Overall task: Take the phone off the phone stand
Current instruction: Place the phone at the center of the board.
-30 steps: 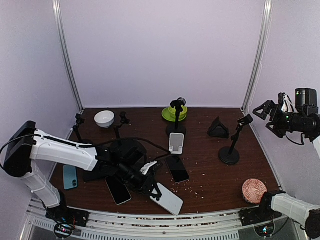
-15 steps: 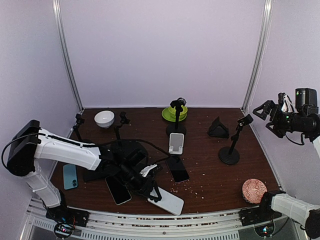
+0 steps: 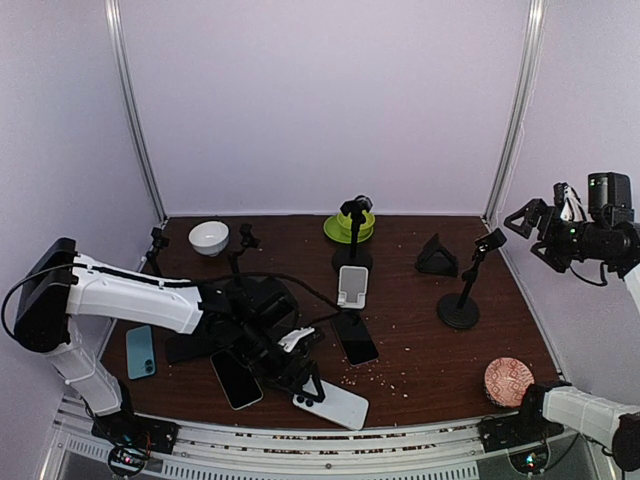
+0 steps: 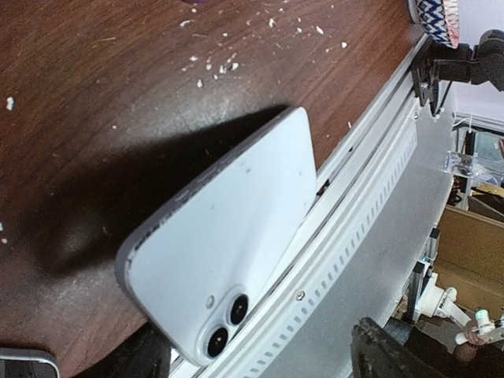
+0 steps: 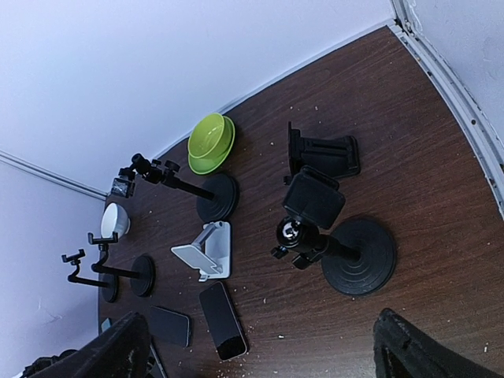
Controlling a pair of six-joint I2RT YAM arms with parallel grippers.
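At the table's near edge, the white phone is tilted, its camera end still raised off the table, just beside the metal front rail, well apart from the white folding phone stand. My left gripper hangs over it, jaws spread, gripping nothing. If I lift away carelessly, a finger could clip the phone over the rail.
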